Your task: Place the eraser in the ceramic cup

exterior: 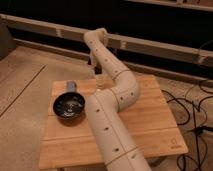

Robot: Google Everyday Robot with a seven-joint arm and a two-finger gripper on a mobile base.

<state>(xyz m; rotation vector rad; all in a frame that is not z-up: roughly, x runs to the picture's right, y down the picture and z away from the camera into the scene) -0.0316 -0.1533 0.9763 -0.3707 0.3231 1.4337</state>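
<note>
Desk [150, 117] of pale wood planks, cream arm [112, 130] reaching over it, tool high at the back edge.
Left to right: small grey-blue block [71, 86], matte and rectangular, lying near the desk's back-left edge; just in front of it a wide dark round bowl [70, 106], glossy inside; tool [93, 63] hanging from the wrist above the back edge, clenched or released cannot tell; under it a small pale patch [99, 81] against the arm's left side, possibly the ceramic cup, cannot tell; eraser not made out in this view; thick smooth tubular arm with small dark dots, bent at a rounded elbow [126, 92] mid-desk; dark cables [192, 112] looped on the floor at right.
</note>
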